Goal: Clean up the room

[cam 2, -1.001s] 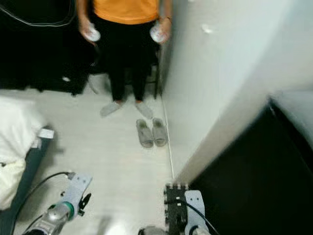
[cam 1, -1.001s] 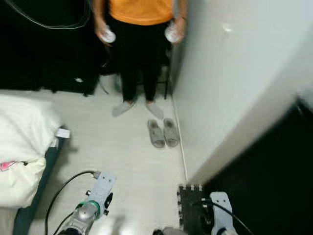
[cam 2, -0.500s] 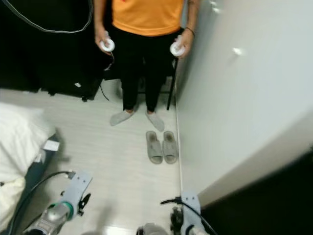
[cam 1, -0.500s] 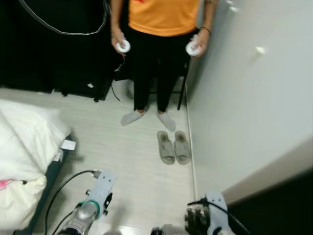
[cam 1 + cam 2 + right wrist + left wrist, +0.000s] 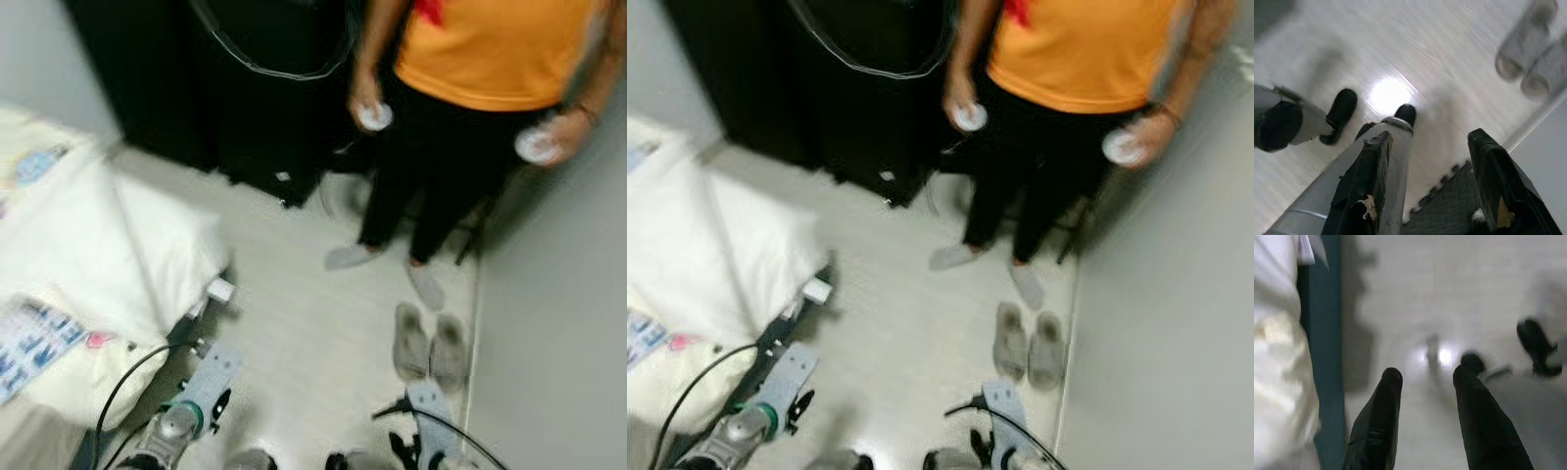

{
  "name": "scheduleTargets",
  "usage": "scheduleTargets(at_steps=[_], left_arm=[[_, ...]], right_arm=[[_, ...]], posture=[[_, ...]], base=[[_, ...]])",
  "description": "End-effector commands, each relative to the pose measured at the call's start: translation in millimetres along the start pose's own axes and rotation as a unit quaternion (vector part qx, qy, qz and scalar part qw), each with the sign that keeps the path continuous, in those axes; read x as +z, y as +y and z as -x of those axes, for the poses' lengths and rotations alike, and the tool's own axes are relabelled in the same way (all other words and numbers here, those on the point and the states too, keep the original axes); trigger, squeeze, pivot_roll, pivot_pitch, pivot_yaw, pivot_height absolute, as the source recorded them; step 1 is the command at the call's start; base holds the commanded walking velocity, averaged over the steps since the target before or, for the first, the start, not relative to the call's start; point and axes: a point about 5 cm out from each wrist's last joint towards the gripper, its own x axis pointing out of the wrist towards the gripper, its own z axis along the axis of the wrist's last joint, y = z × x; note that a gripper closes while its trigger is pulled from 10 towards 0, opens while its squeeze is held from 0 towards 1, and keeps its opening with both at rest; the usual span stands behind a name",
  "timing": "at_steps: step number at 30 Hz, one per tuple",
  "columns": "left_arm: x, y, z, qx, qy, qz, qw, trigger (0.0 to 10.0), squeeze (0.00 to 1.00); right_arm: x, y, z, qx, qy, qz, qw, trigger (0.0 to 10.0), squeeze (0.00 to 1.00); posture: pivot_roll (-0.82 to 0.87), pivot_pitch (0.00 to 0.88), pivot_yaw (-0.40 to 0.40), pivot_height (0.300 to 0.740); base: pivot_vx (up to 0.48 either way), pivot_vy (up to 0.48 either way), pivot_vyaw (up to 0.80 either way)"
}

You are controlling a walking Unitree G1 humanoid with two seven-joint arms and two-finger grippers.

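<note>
1. A person (image 5: 470, 108) in an orange top and black trousers is standing at the far end of the floor (image 5: 304, 313), holding a round white controller (image 5: 373, 116) in each hand.
2. A pair of grey slippers (image 5: 429, 345) is lying side by side on the floor just in front of the person's feet, close to the grey wall (image 5: 558, 343) on the right.
3. A bed (image 5: 88, 294) with white bedding is taking up the left side; its dark teal edge (image 5: 1326, 357) is showing in the left wrist view.
4. A black cabinet (image 5: 225, 88) is standing against the far wall, with a cable (image 5: 265, 69) looping across its front.
5. The left gripper (image 5: 1422, 382) is hanging low over the bare floor beside the bed's edge, its fingers spread apart and holding nothing.
6. The right gripper (image 5: 1425, 147) is hanging over the floor, fingers parted and empty, with the slippers ahead of it and the corner of a dark foam mat (image 5: 1444, 215) below it.
7. The head views are blurring.
</note>
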Motion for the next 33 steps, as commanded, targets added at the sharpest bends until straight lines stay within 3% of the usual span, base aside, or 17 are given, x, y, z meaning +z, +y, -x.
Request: scheduleTargets(at_steps=[1, 3, 24, 33], left_arm=[[-4.3, -7.0, 0.3, -0.015, 0.012, -0.005, 1.0, 10.0, 0.0], [-7.7, -7.6, 1.0, -0.014, 0.021, -0.003, 1.0, 10.0, 0.0], [8.7, -24.6, -5.5, -0.022, 0.027, -0.011, 0.999, 10.0, 0.0], [-23.2, -1.1, 5.0, -0.011, 0.058, -0.01, 0.998, 10.0, 0.0]], right_arm=[[-16.2, 5.2, 4.0, 0.015, 0.032, 0.028, 0.999, 10.0, 0.0], [-22.0, 9.0, 5.7, 0.029, 0.042, 0.048, 0.998, 10.0, 0.0], [-24.3, 8.7, 6.7, 0.024, 0.043, 0.041, 0.998, 10.0, 0.0], [-24.8, 8.4, 6.8, 0.023, 0.043, 0.036, 0.998, 10.0, 0.0]], posture=[[0.06, 0.011, -0.022, 0.74], [0.06, 0.016, -0.018, 0.74], [0.05, 0.02, -0.021, 0.74], [0.05, 0.019, -0.017, 0.74]], base=[[0.0, 0.0, 0.73], [0.0, 0.0, 0.73], [0.0, 0.0, 0.72], [0.0, 0.0, 0.72]])
